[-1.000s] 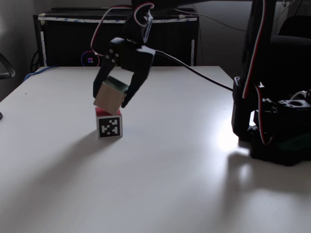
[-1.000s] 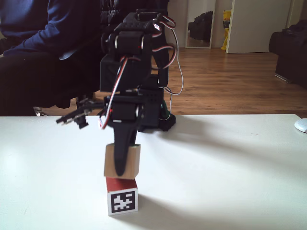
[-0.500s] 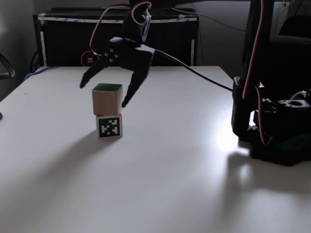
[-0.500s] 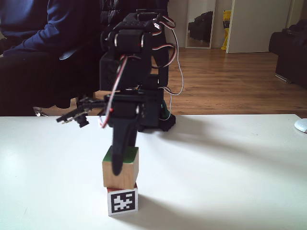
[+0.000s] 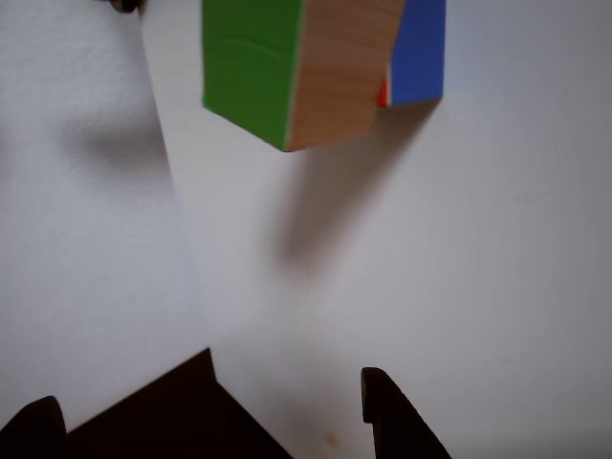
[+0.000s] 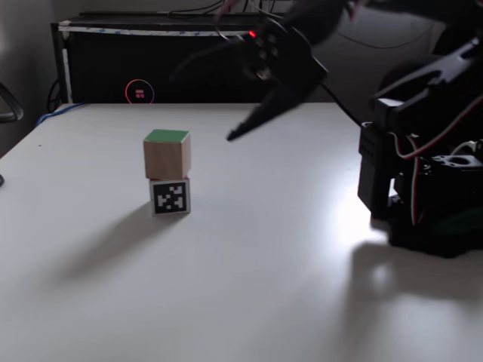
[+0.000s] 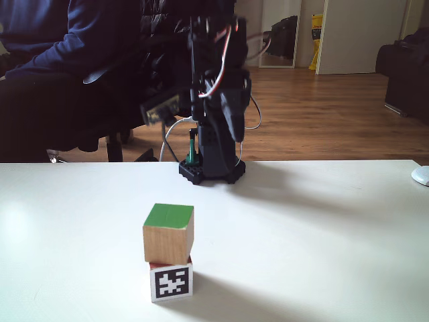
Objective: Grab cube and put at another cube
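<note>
The gripper (image 6: 230, 138) hung empty with its jaws spread, raised above the white table (image 6: 264, 264). In that fixed view the green-topped wooden cube (image 6: 166, 154) lay toward nine o'clock from the fingertips, well apart and lower. It sat on the blue and red cube (image 6: 170, 197), slightly skewed, so the placing looked done.

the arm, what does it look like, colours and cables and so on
The arm is built of black plastic segments on a black base. Bundled red, white and black servo wires loop along it, and a thin black cable trails from it. The hand is black too, with two long tapering fingers.
</note>
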